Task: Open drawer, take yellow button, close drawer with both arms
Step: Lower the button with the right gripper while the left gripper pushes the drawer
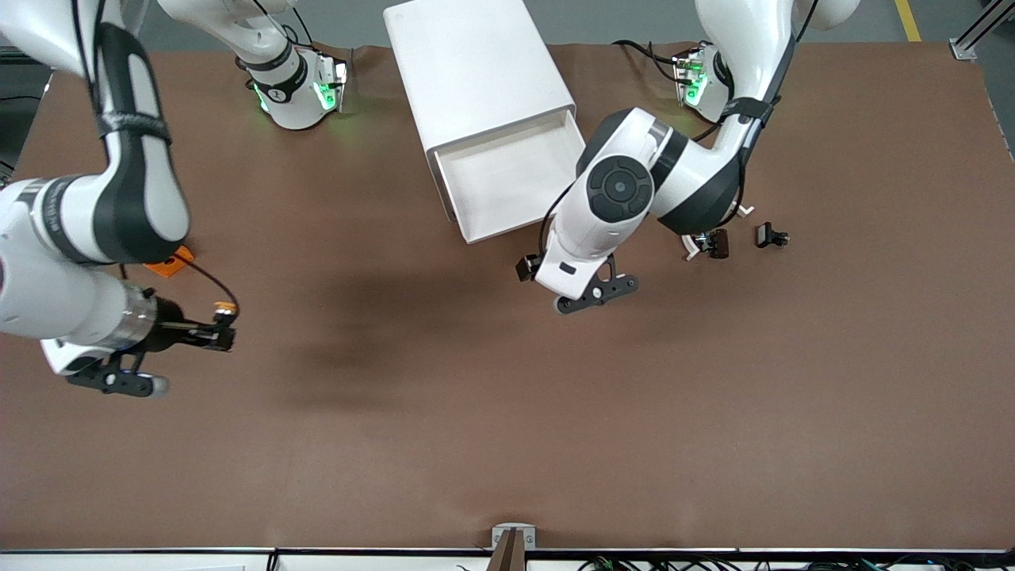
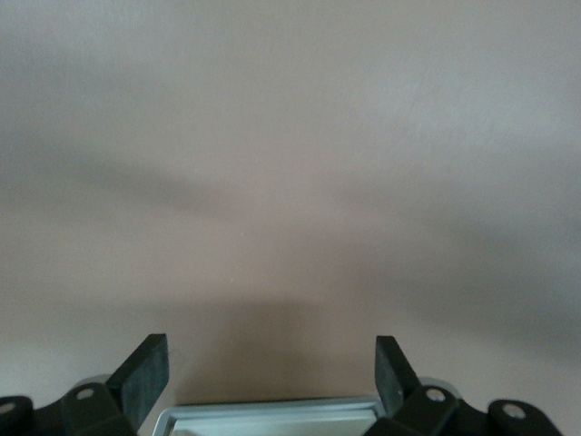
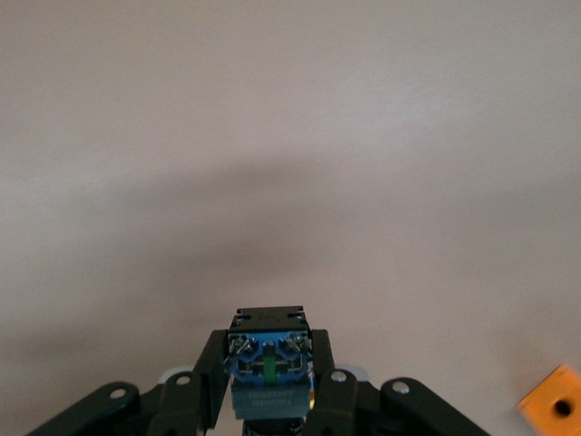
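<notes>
The white cabinet stands at the robots' edge of the table. Its top drawer is pulled out toward the front camera and its tray shows nothing inside. My right gripper is shut on the button, held above the table toward the right arm's end. In the right wrist view the button's blue-grey base sits between the right gripper's fingers. My left gripper is high over the table beside the drawer's front corner. In the left wrist view the left gripper is open and empty over bare table.
An orange cube with a hole lies on the table by the right forearm; it also shows in the right wrist view. Two small black clip-like parts lie toward the left arm's end.
</notes>
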`<state>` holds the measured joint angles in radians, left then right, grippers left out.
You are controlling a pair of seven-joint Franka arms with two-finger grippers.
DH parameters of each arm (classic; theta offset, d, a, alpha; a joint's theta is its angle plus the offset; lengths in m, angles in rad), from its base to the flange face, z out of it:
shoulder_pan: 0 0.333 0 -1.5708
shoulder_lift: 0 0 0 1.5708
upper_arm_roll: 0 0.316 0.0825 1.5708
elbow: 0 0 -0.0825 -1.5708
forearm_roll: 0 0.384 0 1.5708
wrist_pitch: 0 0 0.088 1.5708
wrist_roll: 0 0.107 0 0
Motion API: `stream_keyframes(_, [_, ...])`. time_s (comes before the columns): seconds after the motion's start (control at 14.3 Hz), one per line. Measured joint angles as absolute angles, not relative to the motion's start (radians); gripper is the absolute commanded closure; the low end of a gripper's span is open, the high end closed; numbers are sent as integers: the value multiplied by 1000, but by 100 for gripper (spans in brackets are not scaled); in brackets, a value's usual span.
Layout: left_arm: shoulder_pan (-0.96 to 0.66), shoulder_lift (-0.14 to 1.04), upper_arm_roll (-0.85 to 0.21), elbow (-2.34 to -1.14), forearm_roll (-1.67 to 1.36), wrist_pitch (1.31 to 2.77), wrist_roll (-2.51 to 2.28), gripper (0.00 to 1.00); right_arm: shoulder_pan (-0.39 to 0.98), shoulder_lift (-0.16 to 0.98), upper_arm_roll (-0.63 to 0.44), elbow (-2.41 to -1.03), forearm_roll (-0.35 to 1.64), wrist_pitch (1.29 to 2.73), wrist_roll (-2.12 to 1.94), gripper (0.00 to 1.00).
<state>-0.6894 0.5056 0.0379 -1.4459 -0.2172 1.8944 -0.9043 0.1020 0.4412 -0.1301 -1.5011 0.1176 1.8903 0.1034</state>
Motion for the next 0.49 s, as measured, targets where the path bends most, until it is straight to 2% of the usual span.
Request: stream_keyframes(0.49, [-767,458,38,-1550,-217,1894,-948,0,-50,497,-128,-1657,57,2191,-94,100])
